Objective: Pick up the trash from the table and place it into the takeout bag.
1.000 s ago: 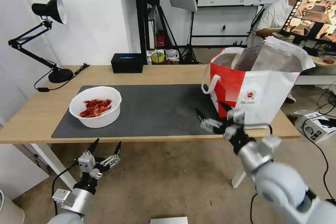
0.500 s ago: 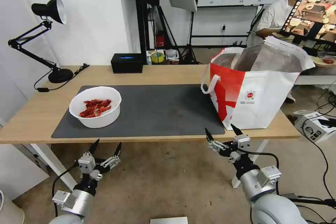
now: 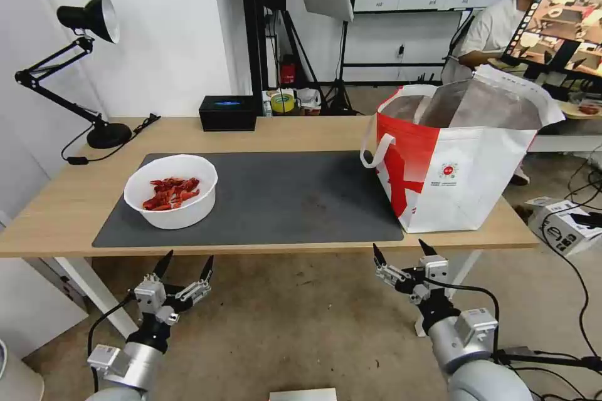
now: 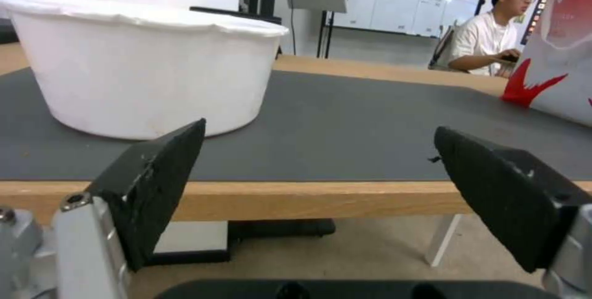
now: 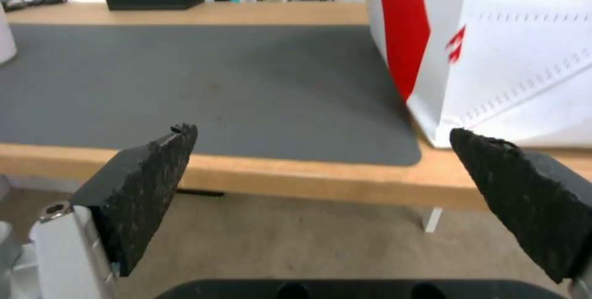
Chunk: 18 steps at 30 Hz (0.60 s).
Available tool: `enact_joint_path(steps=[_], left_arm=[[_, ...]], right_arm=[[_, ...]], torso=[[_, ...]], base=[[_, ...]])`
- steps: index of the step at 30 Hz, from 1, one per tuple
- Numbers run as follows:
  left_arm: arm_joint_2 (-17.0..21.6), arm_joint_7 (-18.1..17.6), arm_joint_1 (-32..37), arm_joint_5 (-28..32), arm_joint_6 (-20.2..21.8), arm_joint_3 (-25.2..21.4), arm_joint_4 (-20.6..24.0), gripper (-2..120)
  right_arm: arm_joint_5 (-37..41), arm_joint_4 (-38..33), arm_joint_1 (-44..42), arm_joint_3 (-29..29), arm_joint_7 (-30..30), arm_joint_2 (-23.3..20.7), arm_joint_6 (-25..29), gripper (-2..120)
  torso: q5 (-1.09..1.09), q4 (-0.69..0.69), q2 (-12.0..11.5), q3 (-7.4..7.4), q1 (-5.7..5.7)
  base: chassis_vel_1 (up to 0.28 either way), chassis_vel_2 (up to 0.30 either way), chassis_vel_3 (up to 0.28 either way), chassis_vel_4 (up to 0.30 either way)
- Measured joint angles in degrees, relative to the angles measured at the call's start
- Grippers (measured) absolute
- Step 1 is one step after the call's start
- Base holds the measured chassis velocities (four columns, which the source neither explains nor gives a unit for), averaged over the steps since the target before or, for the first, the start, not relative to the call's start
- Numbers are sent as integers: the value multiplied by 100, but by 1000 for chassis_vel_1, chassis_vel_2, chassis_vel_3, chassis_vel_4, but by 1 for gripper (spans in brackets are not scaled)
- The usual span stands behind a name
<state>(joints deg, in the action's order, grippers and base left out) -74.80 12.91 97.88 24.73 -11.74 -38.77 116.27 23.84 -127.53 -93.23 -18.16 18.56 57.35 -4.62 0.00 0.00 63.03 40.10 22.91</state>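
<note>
- My left gripper (image 3: pixel 185 265) is held level, empty with jaws spread, in front of the table (image 3: pixel 75 200) edge; the white bowl of red shells (image 3: pixel 171 190) sits just beyond it on the dark grey mat (image 3: pixel 282 200).
- My right gripper (image 3: pixel 402 252) is held likewise, jaws apart and empty, with the takeout bag (image 3: pixel 461 163) up ahead.
- Risk, I judge: moving carelessly, a finger catches the table edge, or the bowl tips and spills its shells.
- The bag's silvery mouth gapes; its contents are hidden.

Head high; wrists low, facing table (image 3: pixel 56 213) edge.
</note>
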Motion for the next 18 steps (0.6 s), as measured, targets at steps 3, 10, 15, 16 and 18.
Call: enact_joint_path(steps=[3, 10, 15, 16, 18], left_arm=[[-8, 0, -2, 0, 1, 7, 0, 100], [21, -1, -5, 2, 1, -10, -30, 100], [130, -73, -88, 115, 36, -68, -2, 100], [204, -140, -133, 196, 93, -106, 41, 100], [374, -442, -206, 407, 294, -167, 217, 100]], right_arm=[[-46, 55, 18, 16, -2, 18, -19, 100], [-75, 79, 33, 20, -10, 23, -46, 100], [-75, 79, 36, 21, -12, 23, -48, 100], [-75, 79, 37, 21, -12, 23, -48, 100], [-75, 80, 38, 21, -14, 22, -49, 100]], torso=[[0, 0, 0, 0, 0], [0, 0, 0, 0, 1], [0, 0, 0, 0, 1], [-1, 0, 0, 0, 1], [0, -1, 0, 0, 1]], base=[[0, 0, 0, 0], [0, 0, 0, 0], [0, 0, 0, 0], [0, 0, 0, 0], [0, 0, 0, 0]])
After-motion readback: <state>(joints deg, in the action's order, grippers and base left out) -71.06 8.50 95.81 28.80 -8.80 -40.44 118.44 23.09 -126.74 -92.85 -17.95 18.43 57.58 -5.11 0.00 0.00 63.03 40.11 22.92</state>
